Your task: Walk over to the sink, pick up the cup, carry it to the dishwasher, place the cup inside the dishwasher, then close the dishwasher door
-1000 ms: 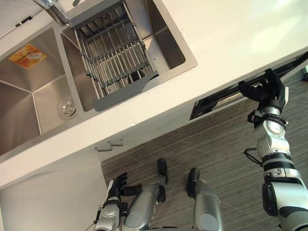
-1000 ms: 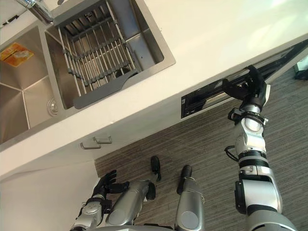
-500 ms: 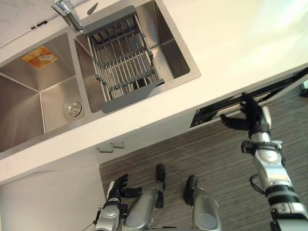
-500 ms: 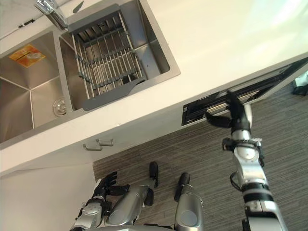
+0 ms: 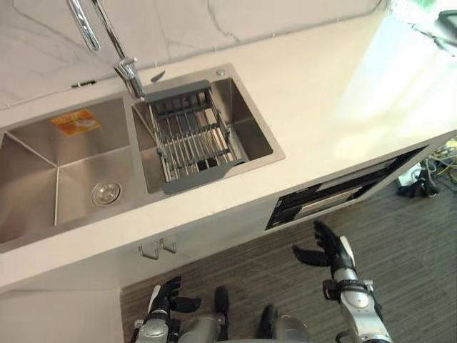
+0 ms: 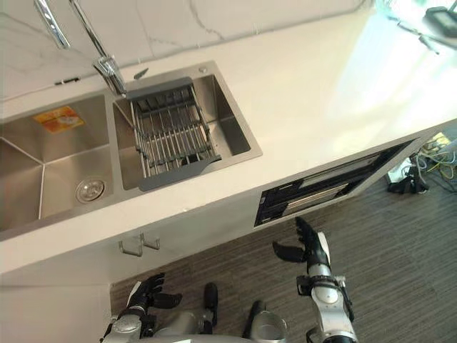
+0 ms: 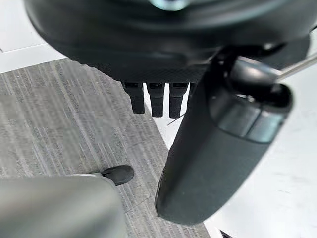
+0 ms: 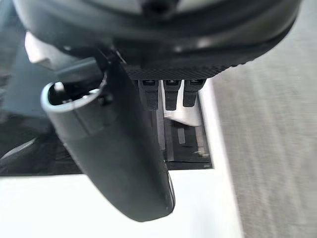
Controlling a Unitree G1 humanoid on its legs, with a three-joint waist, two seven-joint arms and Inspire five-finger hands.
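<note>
Looking down from the head: 1 sink [image 5: 43,193] of 2 basins, a grey rack [image 5: 193,146] across the right one, the dishwasher [image 5: 328,200] as a dark slot under the counter [image 5: 321,107] edge, the right hand [image 5: 332,250] spread and empty just below it, the left hand [image 5: 166,296] low, loosely spread, empty. From the left wrist: straight fingers [image 7: 156,101] over grey floor [image 7: 59,124]. From the right wrist: straight fingers [image 8: 171,96] toward the slot, apart from it; cup's place impossible to tell.
</note>
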